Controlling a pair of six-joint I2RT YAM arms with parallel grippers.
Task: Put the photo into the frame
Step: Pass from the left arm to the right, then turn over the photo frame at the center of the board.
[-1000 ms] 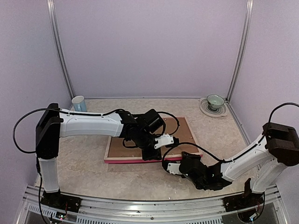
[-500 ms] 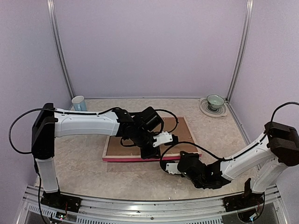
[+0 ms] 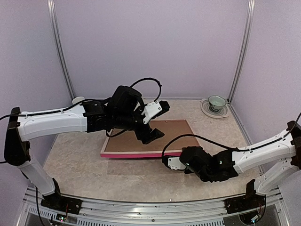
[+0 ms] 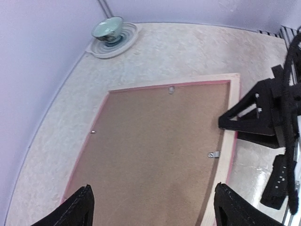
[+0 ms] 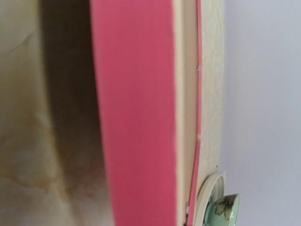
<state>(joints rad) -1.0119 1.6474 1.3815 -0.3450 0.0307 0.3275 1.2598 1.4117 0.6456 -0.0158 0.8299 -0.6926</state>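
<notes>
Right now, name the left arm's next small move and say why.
Probably lower the left gripper, jaws open and empty above the backing board, onto the rail of the frame, to grip it: the right gripper already holds the near edge of the face-down frame, so lifting it with both seems what comes next.

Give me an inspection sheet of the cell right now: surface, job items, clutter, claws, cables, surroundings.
Surface: beige marbled tabletop.
Job's things: frame lies back up, brown backing board in it; photo not seen.
Clutter: bowl on saucer back right; cup back left, partly behind left arm.
Claws: left claw open, above the board, empty; right claw at frame's near edge, jaws hidden.
Cables: black loop over left wrist; right arm's cable arcs across frame's near right corner.
Surroundings: lilac walls, metal posts.
</notes>
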